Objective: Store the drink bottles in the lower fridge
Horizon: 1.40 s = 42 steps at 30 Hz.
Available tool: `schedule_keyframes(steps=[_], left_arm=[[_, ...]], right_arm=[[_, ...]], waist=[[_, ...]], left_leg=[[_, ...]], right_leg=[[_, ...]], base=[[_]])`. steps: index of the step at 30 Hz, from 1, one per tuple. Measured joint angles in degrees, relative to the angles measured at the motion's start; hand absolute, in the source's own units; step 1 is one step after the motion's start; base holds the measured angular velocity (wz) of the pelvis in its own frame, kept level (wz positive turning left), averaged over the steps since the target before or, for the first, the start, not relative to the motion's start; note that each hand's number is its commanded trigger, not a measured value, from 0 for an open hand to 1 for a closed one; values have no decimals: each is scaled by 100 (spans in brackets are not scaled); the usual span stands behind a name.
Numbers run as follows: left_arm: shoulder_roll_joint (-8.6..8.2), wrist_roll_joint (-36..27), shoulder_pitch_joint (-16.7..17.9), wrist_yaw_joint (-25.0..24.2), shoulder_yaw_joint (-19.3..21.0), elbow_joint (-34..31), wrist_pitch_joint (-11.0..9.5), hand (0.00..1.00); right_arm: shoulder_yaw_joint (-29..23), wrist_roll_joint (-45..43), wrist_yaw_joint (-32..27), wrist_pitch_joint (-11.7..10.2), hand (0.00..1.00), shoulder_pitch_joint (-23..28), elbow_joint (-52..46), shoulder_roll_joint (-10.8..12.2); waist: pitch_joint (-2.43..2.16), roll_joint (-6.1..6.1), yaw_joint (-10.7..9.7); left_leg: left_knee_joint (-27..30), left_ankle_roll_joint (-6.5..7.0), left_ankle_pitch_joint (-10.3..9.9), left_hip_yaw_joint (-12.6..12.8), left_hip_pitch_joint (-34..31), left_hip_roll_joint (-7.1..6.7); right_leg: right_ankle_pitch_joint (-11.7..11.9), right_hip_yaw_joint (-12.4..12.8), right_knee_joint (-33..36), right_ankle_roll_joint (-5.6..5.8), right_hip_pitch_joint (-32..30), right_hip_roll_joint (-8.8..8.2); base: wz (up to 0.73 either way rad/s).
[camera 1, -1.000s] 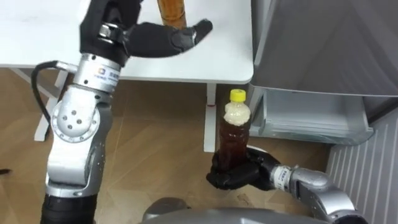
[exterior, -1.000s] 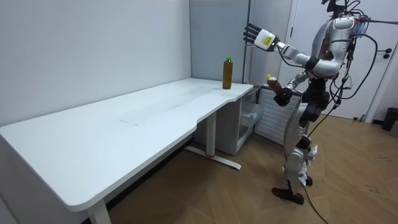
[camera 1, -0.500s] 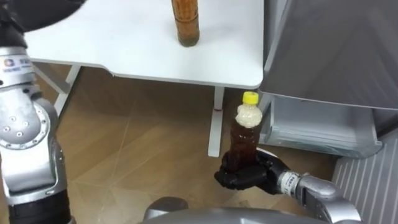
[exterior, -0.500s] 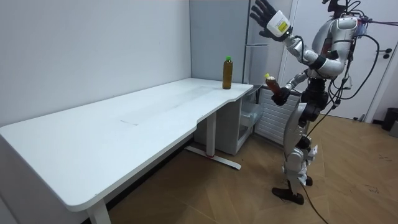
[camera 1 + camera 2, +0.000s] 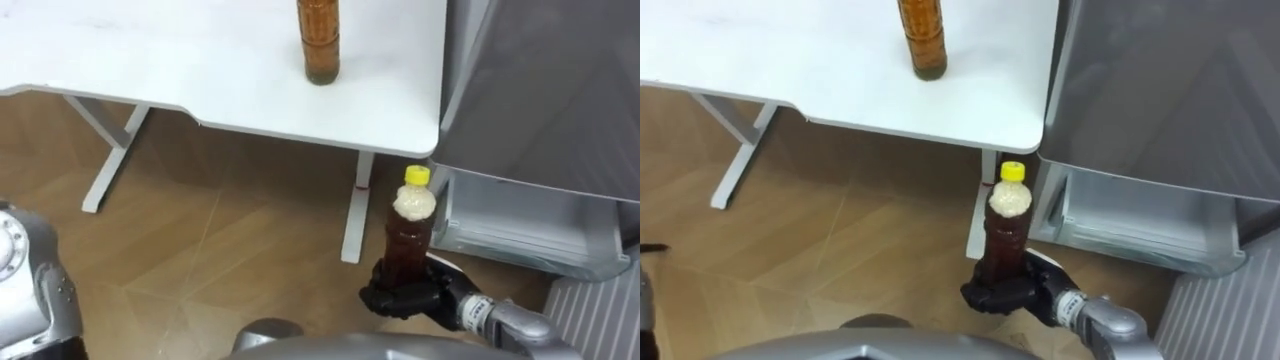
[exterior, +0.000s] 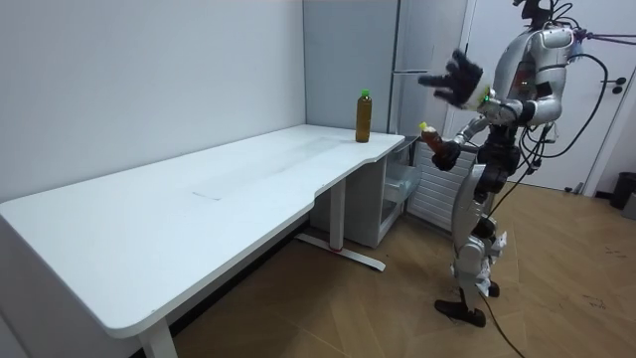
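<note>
Room view: robot stands upright just off the table's (image 6: 229,189) far end, body turned toward that end. L hand (image 6: 455,82) is raised well above table-top height, fingers spread, holding nothing. Judged: kept high so the arm clears the table top and what stands on it. Hand a bit blurred, so read w/ caution.

Eye views: R hand (image 5: 400,298) is at about table-top level, just off the table's corner near its leg. Its fingers are clenched round the base of the yellow-cap bottle (image 5: 410,235). Bottle tilted, cap up, dark liquid inside. Grip is low on the body, prob. so the bottle can be set down on its base w/o regrasping.

2nd bottle (image 5: 320,40) stands upright on the table near that same corner, untouched.

Grey fridge (image 5: 540,80) sits right beside the table's end. Its lower compartment (image 5: 520,220) lies below table-top level and looks open, pale shelf showing. Held bottle is near it but apart, not inside.

Est. step: carrying bottle 1 to the lower fridge; neither drink stowed, so under half done. Next move calls for going lower and getting the bottle upright. Risk: cap clips the table corner or the fridge's upper body on the way in.
</note>
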Motion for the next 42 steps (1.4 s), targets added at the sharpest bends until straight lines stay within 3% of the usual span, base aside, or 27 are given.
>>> schedule_keyframes(steps=[3,6,9,15,21,24,28,32,35,42], left_arm=[[-28,-646,15,231,-94,698,58,0],[-24,-811,60,325,-498,1641,66,0],[-31,-807,134,316,-878,2148,81,0],[-50,-415,284,279,-1336,3353,189,0],[-49,282,305,-3,-1848,4039,242,0],[-50,457,288,-232,-2276,4311,319,0],[-97,712,253,-910,-2678,4826,446,0],[-238,1225,281,-1573,-2718,5223,698,0],[-245,1360,281,-1978,-2793,5472,823,0],[-248,1841,280,-2531,-2823,5549,956,0]], right_arm=[[-6,0,-116,11,100,-2,-28,42],[-18,0,-229,70,100,-38,-49,76],[-18,22,-325,78,100,-40,-48,83],[-98,130,-907,67,100,-92,203,149],[-561,239,-1528,63,100,-137,467,268],[-619,277,-1919,53,100,-165,465,263],[-627,442,-2408,-39,100,-229,448,268],[-633,561,-2785,-49,100,-287,448,277],[-632,864,-3045,-50,100,-438,448,296],[-604,1824,-3376,-166,100,-586,423,376]], waist=[[24,-32,-8],[46,5,-18],[66,61,-8],[73,81,-312],[78,105,-606],[69,106,-711],[67,98,-825],[56,81,-910],[55,78,-970],[34,13,-1110]], left_leg=[[0,-2,-4,-51,-19,2],[13,0,-8,-92,-34,-1],[18,-1,-8,-88,-34,0],[-40,-2,-6,-87,-38,-7],[12,-1,-7,-68,-130,-7],[12,-2,-7,-33,-127,0],[-12,-1,-7,17,-151,2],[-20,0,-7,75,-136,11],[-36,1,-6,111,-120,14],[-65,2,-5,134,-148,15]], right_leg=[[1,-21,5,-1,-7,5],[3,-33,21,-2,-12,5],[4,-35,20,-3,-12,6],[4,-70,3,-4,-11,0],[5,-77,11,-3,-53,0],[5,-56,16,-3,-102,-1],[5,-6,28,-3,-105,-2],[5,47,31,-3,-131,-2],[5,82,49,-3,-129,-5],[6,103,59,-1,-187,-5]], base=[[4],[4],[0],[1],[1],[-5],[-7],[-5],[-7],[-1]])
